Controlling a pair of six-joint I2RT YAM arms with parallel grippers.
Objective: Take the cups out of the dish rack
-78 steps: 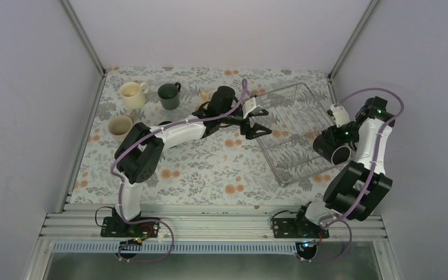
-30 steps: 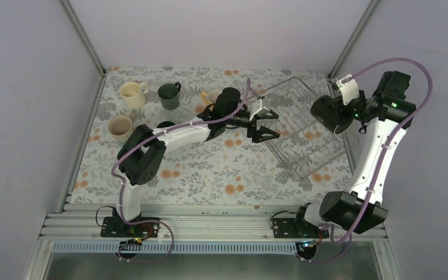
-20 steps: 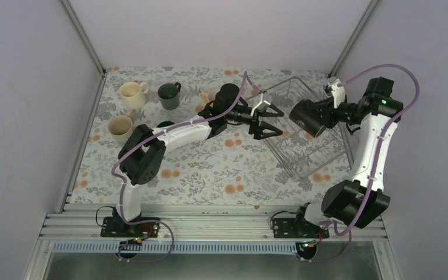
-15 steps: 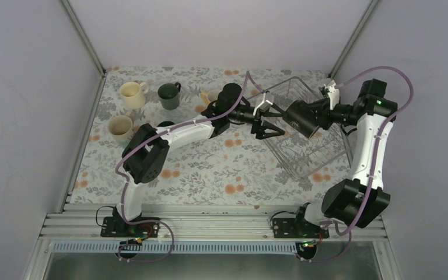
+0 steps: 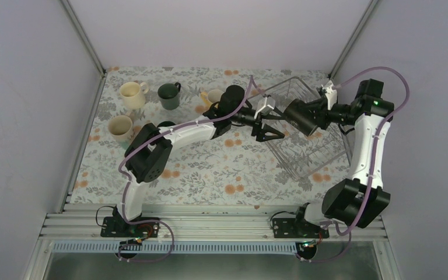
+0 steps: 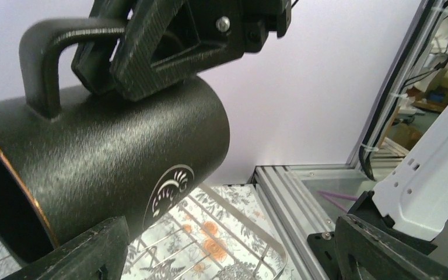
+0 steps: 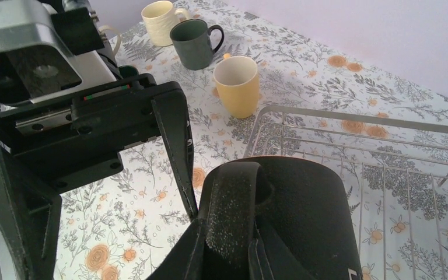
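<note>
A black cup [image 5: 299, 116] with a small white mark hangs on its side above the wire dish rack [image 5: 312, 153]. My right gripper [image 5: 317, 109] is shut on its handle [image 7: 233, 210]. The cup's mouth faces my left gripper [image 5: 277, 125], which is open, its fingers [image 7: 175, 134] spread just left of the cup. In the left wrist view the black cup [image 6: 105, 169] fills the upper left, beside one open finger [image 6: 76, 256], with the dish rack [image 6: 256, 233] below it. A yellow cup [image 5: 214, 96] stands on the table left of the rack.
A cream cup [image 5: 131, 93], a dark green cup [image 5: 168, 95] and another cream cup [image 5: 119, 125] stand at the back left on the flowered tablecloth [image 5: 210, 169]. The left arm [image 5: 181, 131] stretches across the table's middle. Enclosure walls and metal posts [image 5: 350, 41] stand close on both sides.
My right arm has swung left with the black cup, bringing it from the rack's right edge up to my left gripper. My left gripper has reached slightly right and stayed open.
</note>
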